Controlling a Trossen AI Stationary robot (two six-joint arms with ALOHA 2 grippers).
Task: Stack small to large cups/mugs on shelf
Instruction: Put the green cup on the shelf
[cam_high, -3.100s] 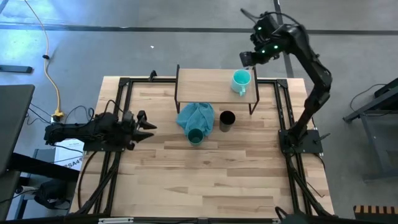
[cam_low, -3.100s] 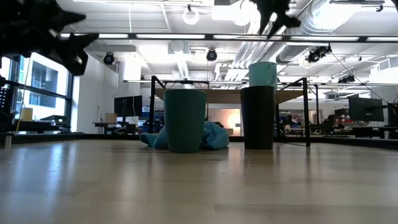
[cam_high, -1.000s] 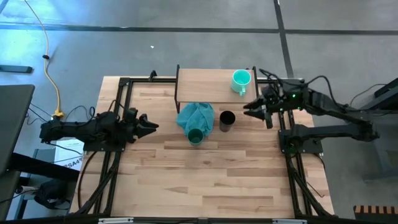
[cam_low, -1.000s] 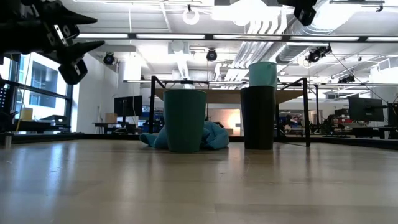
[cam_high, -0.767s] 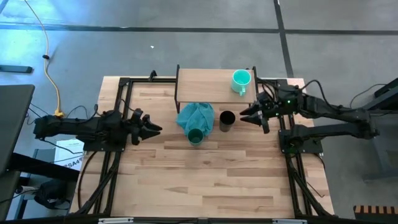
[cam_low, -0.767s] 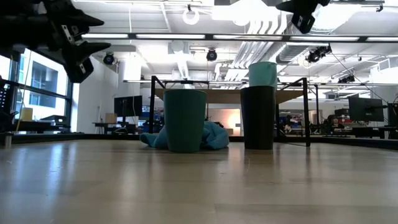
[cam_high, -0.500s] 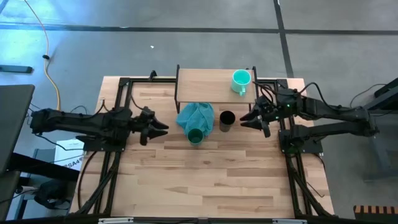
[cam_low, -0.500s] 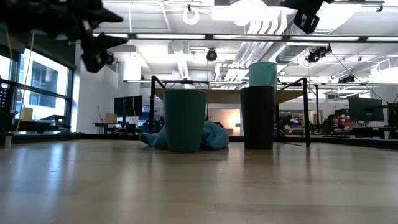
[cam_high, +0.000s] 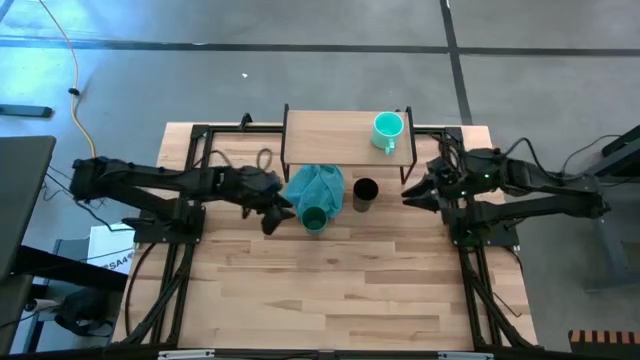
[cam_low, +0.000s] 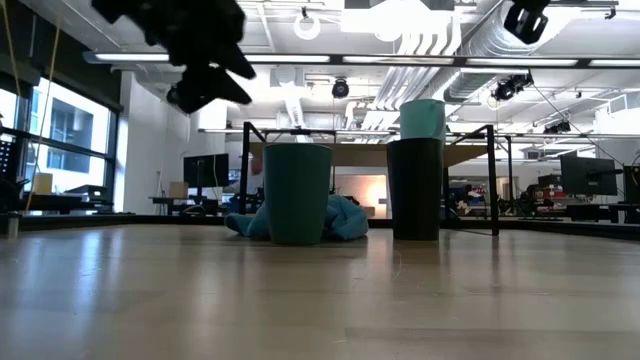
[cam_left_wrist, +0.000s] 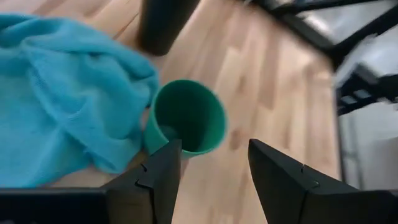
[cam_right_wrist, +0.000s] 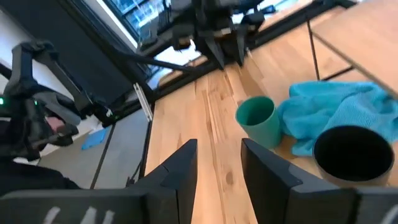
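Observation:
The dark teal-green cup (cam_high: 313, 218) stands upright on the table, against the near edge of a blue cloth (cam_high: 315, 186). The black cup (cam_high: 365, 192) stands on the table just right of the cloth. The light turquoise mug (cam_high: 387, 130) stands on the shelf (cam_high: 330, 138), at its right end. My left gripper (cam_high: 279, 213) hangs open in the air just left of the teal-green cup (cam_left_wrist: 186, 116), tipped down toward it. My right gripper (cam_high: 410, 194) hangs open in the air right of the black cup (cam_right_wrist: 351, 155), touching nothing.
The cloth (cam_left_wrist: 62, 106) lies crumpled in front of the shelf, under its near edge. Dark metal frame rails run along the table's left and right sides (cam_high: 455, 170). The near half of the tabletop (cam_high: 330, 290) is bare wood.
My left gripper has swung out from the table's left side toward the right, up to the teal-green cup, tipping its fingers downward. My right gripper has swung well toward the near edge. The cups and the cloth have kept still.

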